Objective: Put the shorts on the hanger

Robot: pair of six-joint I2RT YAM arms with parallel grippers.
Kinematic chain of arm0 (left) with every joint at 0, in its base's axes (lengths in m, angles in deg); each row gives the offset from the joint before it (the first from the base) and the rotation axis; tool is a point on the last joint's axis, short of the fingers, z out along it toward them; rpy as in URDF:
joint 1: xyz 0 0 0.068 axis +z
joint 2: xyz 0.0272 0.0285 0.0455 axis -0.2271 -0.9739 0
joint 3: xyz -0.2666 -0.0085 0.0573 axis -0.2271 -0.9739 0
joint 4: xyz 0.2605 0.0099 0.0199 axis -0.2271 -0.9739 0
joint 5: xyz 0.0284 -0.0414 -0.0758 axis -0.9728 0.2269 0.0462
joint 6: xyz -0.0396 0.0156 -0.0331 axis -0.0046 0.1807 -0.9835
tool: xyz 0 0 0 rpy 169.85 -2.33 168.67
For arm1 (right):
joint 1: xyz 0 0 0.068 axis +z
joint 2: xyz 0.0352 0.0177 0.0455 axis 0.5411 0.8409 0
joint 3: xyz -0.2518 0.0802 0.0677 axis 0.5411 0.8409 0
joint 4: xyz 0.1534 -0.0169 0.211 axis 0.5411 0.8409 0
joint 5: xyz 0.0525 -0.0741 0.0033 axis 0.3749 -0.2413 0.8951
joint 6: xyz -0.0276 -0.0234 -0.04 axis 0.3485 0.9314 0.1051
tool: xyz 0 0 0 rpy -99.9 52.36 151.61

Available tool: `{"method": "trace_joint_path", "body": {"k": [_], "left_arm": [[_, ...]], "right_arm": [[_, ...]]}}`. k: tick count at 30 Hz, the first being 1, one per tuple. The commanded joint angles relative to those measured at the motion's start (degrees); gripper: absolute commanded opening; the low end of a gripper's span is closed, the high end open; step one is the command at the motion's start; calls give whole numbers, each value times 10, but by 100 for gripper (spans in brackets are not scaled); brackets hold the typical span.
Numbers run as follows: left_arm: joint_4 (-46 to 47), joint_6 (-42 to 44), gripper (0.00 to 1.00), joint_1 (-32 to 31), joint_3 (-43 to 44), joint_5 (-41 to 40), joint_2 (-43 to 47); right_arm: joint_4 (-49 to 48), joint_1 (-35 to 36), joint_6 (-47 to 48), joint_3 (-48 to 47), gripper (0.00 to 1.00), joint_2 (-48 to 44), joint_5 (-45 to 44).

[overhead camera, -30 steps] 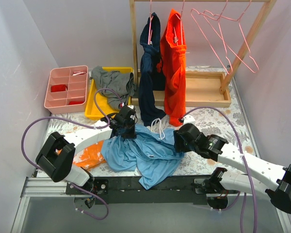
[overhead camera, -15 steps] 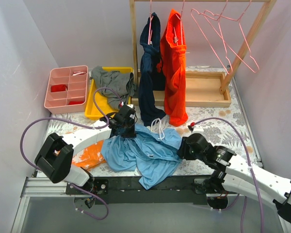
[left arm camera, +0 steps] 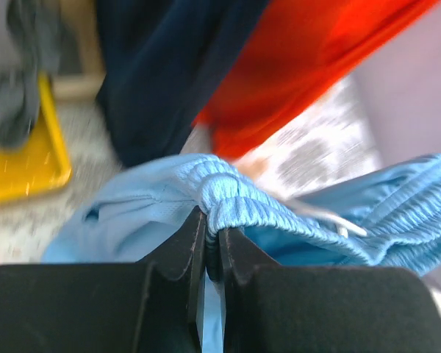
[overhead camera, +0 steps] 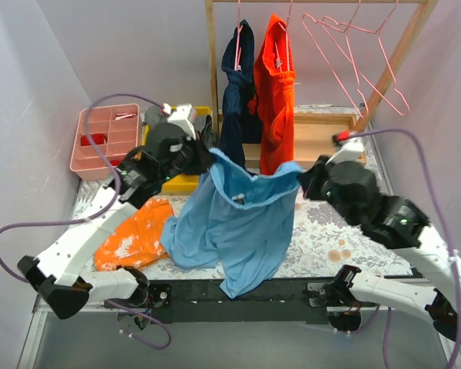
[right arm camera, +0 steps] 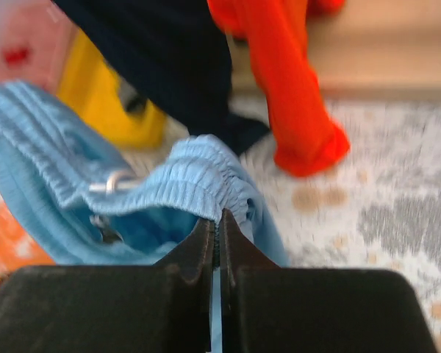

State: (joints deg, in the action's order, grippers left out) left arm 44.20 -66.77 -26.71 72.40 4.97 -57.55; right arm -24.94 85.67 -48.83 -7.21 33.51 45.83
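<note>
Your left jaws and right jaws are each clamped shut on one end of the elastic waistband, holding the shorts (overhead camera: 238, 223) spread wide above the bench (overhead camera: 346, 231) with the legs hanging down, likely to open the garment for hanging. Beyond, navy shorts (overhead camera: 234, 131) and orange-red shorts (overhead camera: 276, 100) hang on the wooden rack (overhead camera: 212, 69). More hangers hang empty, close together at far right.

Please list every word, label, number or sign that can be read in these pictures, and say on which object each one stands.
None can be read in any view.
The shorts carry a small dark tag just under the waistband, but it is too small to read.
Nothing else shows lettering.
</note>
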Motion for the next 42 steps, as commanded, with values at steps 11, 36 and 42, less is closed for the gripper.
{"method": "trace_joint_path", "body": {"k": [11,36,42], "left_arm": [[51,15,0,0,234,-72,93],[182,-66,0,16,-247,42,-66],[176,-51,9,33,-202,91,-122]], "right_arm": [[12,0,240,-420,1,138,-123],[-133,-139,149,131,48,123,196],[-78,-139,235,-55,70,86,212]]}}
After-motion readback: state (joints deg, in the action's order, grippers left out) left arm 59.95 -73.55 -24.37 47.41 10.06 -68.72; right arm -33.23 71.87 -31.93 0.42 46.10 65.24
